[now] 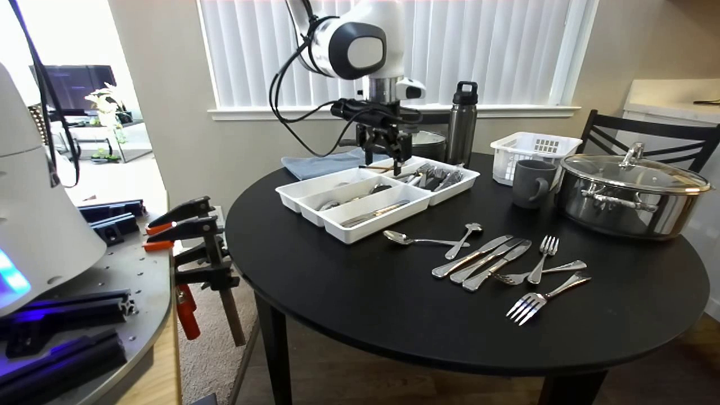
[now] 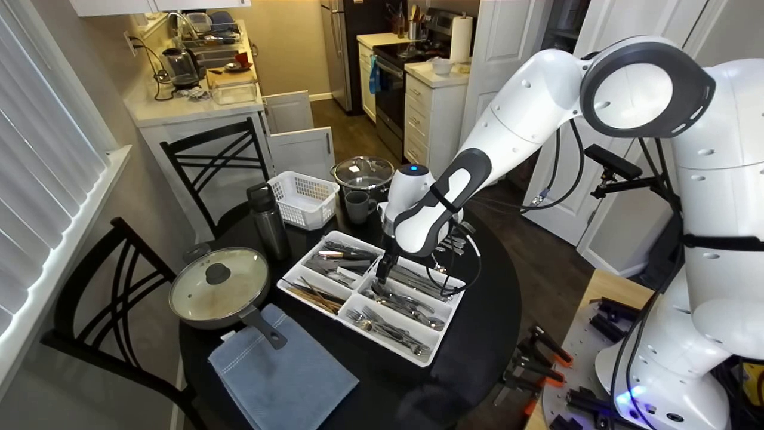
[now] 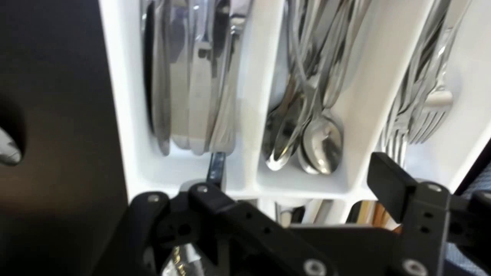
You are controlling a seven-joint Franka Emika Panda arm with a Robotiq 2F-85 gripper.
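Observation:
My gripper stands open over the white cutlery tray, its jaws spread wide with nothing between them. In the wrist view, spoons lie in the middle compartment, between and beyond the fingertips. One fingertip is near the ends of the knives; the opposite one overlaps the edge of the fork compartment, close to the forks. Wooden chopsticks fill another section. Whether a finger touches the tray, I cannot tell. Outside the tray on the black table lie a spoon, knives and forks.
A steel pot, grey mug and white basket stand on the table beyond the tray. Near them is a tall bottle. A lidded pan rests by a folded blue cloth, its handle over the cloth.

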